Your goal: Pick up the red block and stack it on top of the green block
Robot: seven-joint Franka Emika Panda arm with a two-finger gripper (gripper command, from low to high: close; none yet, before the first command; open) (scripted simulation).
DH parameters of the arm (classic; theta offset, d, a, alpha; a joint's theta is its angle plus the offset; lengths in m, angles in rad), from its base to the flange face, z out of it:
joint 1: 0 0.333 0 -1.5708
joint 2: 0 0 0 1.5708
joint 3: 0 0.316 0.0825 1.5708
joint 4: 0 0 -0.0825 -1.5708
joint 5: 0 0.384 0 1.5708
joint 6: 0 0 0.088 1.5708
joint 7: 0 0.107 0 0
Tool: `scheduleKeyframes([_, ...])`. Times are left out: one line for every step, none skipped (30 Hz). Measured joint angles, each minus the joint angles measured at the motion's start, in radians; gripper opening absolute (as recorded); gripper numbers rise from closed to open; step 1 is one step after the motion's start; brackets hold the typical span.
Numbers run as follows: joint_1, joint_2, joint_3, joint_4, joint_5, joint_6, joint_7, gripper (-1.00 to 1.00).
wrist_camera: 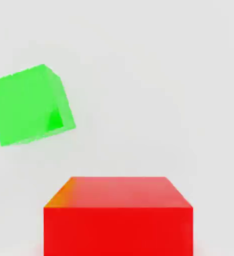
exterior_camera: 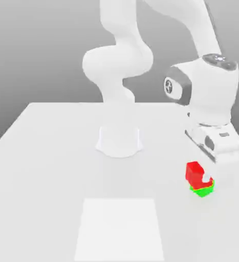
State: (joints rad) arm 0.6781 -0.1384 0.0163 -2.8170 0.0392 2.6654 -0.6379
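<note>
1. The tabletop (exterior_camera: 49, 153) is plain white, with a lighter square patch (exterior_camera: 120, 227) near its front edge and the arm's base (exterior_camera: 119, 140) further back.
2. The pincer (exterior_camera: 205, 180) hangs toward the tabletop's edge on the exterior view's right, pressed shut on the red block (exterior_camera: 194, 173).
3. The green block (exterior_camera: 203, 190) seems to lie directly beneath the red one there (the hand view differs).
4. In the hand view the red block (wrist_camera: 118, 220) and green block (wrist_camera: 26, 105) sit clearly apart.
</note>
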Motion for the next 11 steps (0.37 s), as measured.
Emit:
scheduleKeyframes([0.032, -0.028, 0.024, -0.027, -0.005, 0.005, -0.022, -1.00])
scheduleKeyframes([0.047, -0.024, 0.038, -0.040, -0.008, 0.024, -0.033, -1.00])
scheduleKeyframes([0.054, -0.005, 0.044, -0.045, -0.009, 0.050, -0.038, -1.00])
scheduleKeyframes([0.057, 0.022, 0.048, -0.047, -0.011, 0.080, -0.040, -1.00])
scheduleKeyframes([0.059, 0.053, 0.049, -0.048, -0.015, 0.112, -0.039, -1.00])
scheduleKeyframes([0.059, 0.086, 0.050, -0.047, -0.020, 0.145, -0.037, -1.00])
scheduleKeyframes([0.059, 0.121, 0.048, -0.046, -0.028, 0.178, -0.032, -1.00])
scheduleKeyframes([0.059, 0.156, 0.045, -0.045, -0.038, 0.212, -0.024, -1.00])
scheduleKeyframes([0.060, 0.183, 0.041, -0.044, -0.048, 0.238, -0.018, 1.00])
scheduleKeyframes([0.060, 0.183, 0.041, -0.044, -0.048, 0.238, -0.018, 1.00])
scheduleKeyframes([0.060, 0.183, 0.041, -0.044, -0.048, 0.238, -0.018, 1.00])
